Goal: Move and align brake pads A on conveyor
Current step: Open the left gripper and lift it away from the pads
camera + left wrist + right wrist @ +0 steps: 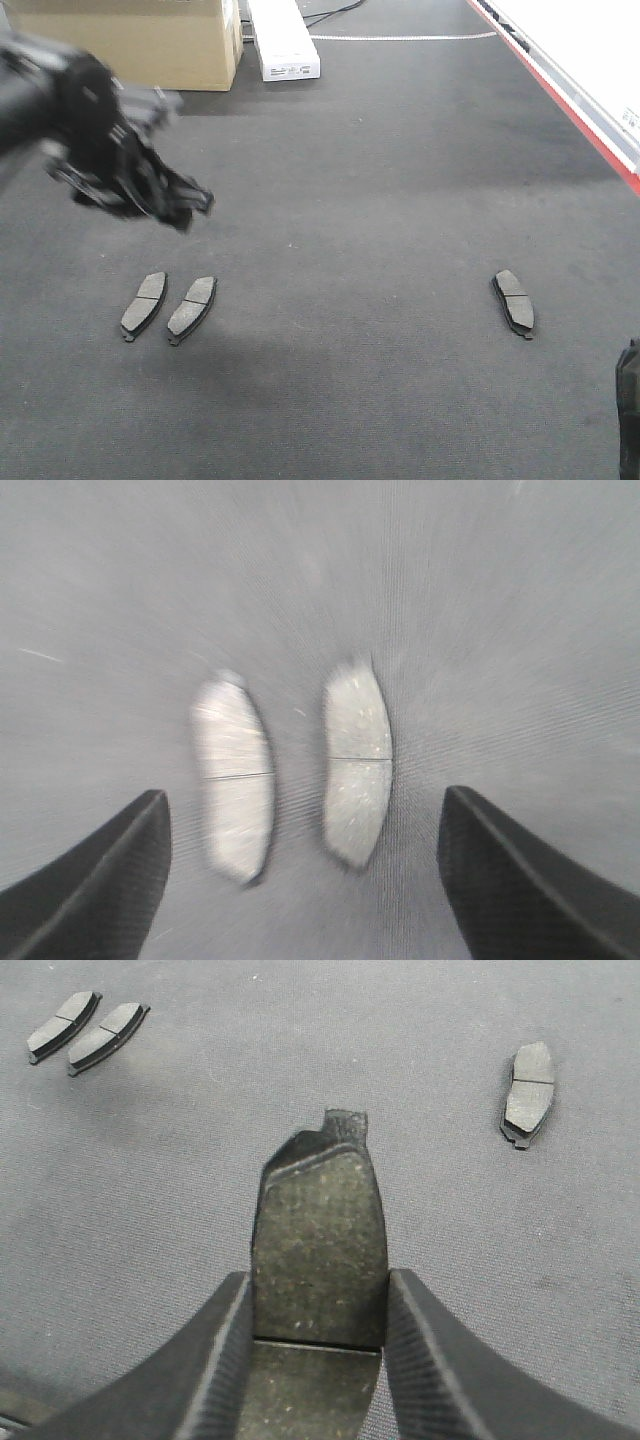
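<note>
Two brake pads A (144, 304) (192, 308) lie side by side, roughly parallel, at the left of the dark conveyor (380, 180). A third pad (514, 300) lies alone at the right. My left gripper (185, 208) hovers above and behind the pair, blurred. In the left wrist view it stands open (305, 880) over both pads (232, 775) (357, 760), holding nothing. My right gripper (318, 1310) is shut on another brake pad (318, 1230), gripped by its long edges above the belt. The right wrist view also shows the pair (62, 1025) (107, 1033) and the lone pad (528, 1090).
A cardboard box (140, 40) and a white box (283, 40) stand at the far end of the belt. A red edge strip (570, 110) and a white rail run along the right side. Part of the right arm (628, 420) shows at the bottom right corner.
</note>
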